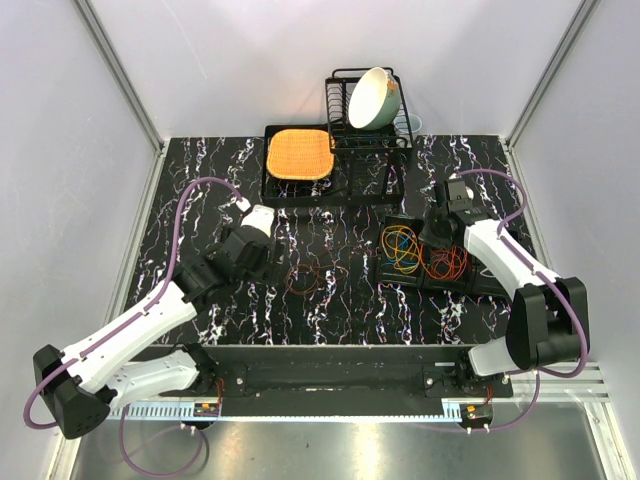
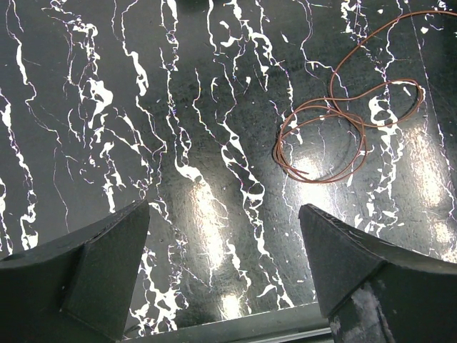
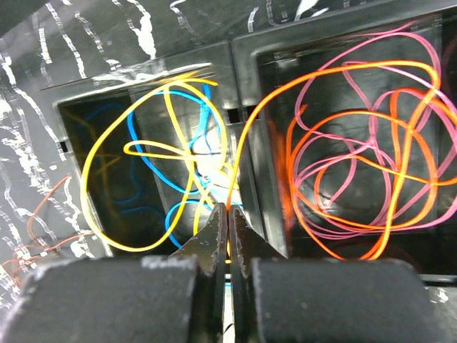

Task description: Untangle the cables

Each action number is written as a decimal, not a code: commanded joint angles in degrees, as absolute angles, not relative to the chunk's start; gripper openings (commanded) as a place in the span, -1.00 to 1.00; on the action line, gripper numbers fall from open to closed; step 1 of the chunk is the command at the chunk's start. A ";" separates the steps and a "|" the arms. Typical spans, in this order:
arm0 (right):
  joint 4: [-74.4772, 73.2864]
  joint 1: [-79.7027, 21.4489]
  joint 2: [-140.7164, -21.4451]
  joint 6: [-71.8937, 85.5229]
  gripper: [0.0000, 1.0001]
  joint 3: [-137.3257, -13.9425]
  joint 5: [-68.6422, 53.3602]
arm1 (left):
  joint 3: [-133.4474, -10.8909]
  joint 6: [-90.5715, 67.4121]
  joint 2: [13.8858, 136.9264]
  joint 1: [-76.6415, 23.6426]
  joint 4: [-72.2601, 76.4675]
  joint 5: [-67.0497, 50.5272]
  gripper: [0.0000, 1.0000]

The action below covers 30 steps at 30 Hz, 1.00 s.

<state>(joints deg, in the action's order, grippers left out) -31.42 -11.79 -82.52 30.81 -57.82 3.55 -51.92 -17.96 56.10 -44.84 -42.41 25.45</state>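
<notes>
Right fingers [image 3: 213, 246] pinched shut on orange cable [image 3: 240, 150], left fingers [image 2: 93, 275] spread wide near brown cable [image 2: 280, 148]

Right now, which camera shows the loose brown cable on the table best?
The left wrist view: the brown cable lies close below, its loops sharp. The top view shows it whole but small and faint. The right wrist view catches only a scrap at its left edge.

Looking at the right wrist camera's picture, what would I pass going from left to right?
Brown cable → yellow cable → tray divider → orange cable. Blue overlaps yellow and pink overlaps orange, so both are left out.
</notes>
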 commanded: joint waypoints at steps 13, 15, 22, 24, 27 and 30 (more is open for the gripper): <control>-34.19 -8.53 -79.71 26.63 -1.00 -55.99 16.87 | -52.12 -18.46 56.07 -44.74 -41.22 27.51 0.78; -33.84 -8.00 -80.24 26.63 -1.00 -55.72 17.57 | -52.21 -18.46 56.16 -44.74 -41.22 27.51 0.78; -30.59 -7.65 -84.02 27.68 -1.00 -54.85 15.65 | -52.12 -18.28 56.34 -44.74 -41.22 27.51 0.78; -28.75 -7.65 -85.25 27.86 -1.00 -54.14 13.80 | -52.21 -18.37 56.34 -44.74 -41.13 27.60 0.78; -27.25 -7.65 -87.35 28.04 -1.00 -54.14 13.71 | -52.21 -18.28 56.51 -44.65 -41.13 27.60 0.78; -26.28 -7.65 -89.37 28.21 -1.00 -55.28 13.98 | -52.21 -18.28 56.78 -44.74 -41.13 27.60 0.78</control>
